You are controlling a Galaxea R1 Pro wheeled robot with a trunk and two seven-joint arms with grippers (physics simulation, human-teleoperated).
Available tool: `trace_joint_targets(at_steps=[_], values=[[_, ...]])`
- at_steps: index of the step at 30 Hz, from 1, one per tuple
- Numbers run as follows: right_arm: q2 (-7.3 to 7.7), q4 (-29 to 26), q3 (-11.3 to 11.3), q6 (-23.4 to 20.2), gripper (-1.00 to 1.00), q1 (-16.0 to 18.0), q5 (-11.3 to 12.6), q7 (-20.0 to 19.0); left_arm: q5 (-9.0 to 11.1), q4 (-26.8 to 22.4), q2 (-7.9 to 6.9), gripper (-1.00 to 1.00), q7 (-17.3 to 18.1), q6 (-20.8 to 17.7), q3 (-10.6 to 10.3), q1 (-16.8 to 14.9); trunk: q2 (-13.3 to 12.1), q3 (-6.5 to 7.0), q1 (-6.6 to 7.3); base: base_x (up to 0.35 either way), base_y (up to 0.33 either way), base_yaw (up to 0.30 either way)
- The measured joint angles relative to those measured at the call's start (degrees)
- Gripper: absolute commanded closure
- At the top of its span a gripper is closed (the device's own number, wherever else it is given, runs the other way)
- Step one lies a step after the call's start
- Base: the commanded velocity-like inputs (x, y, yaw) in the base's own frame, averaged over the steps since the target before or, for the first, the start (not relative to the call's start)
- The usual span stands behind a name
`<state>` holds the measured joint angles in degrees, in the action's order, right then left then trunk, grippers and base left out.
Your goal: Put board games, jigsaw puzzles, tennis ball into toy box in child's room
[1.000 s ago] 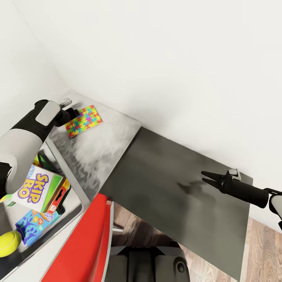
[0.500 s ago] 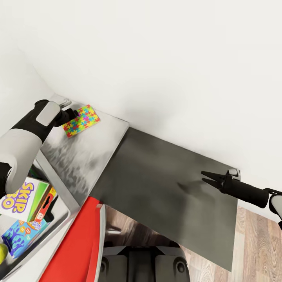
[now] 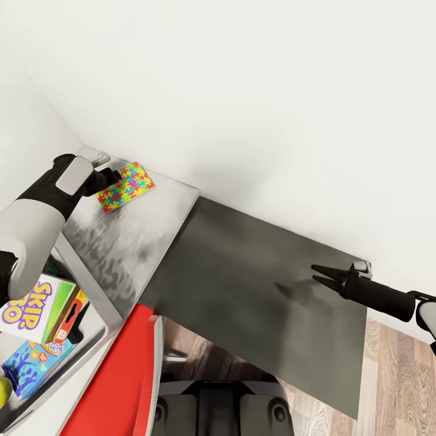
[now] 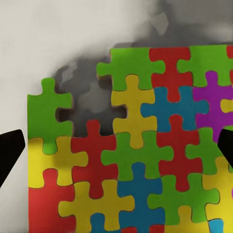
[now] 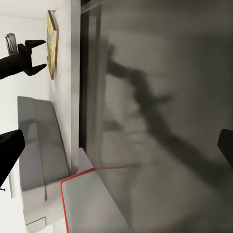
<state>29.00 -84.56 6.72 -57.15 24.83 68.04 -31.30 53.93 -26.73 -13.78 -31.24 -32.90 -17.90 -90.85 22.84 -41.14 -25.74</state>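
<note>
Head view: I see the jigsaw puzzle box flat on the bench, long axis toward the wall, my left gripper spread before it; right gripper released.

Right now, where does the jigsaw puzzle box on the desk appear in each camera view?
Head view: jigsaw puzzle box lies upper left on the light grey desk top, just ahead of the left claw.
Left wrist view: it is seen close up.
Right wrist view: thin edge-on strip beside the left claw.
Shared landmark: the light grey desk top.
</note>
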Motion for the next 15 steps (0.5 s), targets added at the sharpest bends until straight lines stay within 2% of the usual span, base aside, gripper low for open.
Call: trace_joint_targets(at_steps=[7,15], values=[[0.00,0.0,0.0,0.0,-1.00,0.0,0.0,0.0,0.3,-0.1,0.01,-1.00,-0.3,0.0,-0.1,0.0,0.0,0.00,0.00,0.000,0.000,-0.001],[0.00,0.0,0.0,0.0,-1.00,0.0,0.0,0.0,0.9,-3.1,-0.36,-1.00,-3.2,0.1,0.3,0.0,0.0,0.00,-0.01,0.000,0.000,0.000]])
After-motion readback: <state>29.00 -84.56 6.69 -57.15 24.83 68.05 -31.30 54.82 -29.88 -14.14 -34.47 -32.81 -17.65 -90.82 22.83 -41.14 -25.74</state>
